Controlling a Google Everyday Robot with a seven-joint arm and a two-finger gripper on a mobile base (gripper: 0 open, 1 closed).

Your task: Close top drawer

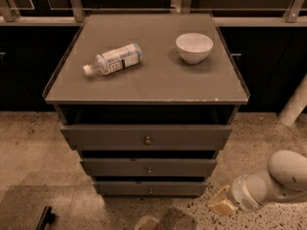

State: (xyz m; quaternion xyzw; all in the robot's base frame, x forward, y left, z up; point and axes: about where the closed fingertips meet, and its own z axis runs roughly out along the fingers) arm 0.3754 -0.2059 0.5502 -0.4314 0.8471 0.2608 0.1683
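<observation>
The top drawer (147, 137) is the widest grey-brown front of the cabinet, with a small round knob (147, 140) at its centre. It stands out a little from the cabinet, with a dark gap above it under the top. My gripper (219, 205) is low at the right, off the cabinet's front right corner and well above the floor. It is apart from the drawer and touches nothing.
On the cabinet top lie a plastic bottle (112, 60) on its side and a white bowl (194, 47). Two narrower-looking drawer fronts (149, 168) sit below the top drawer. A white post (295, 104) stands at the right. The floor is speckled stone.
</observation>
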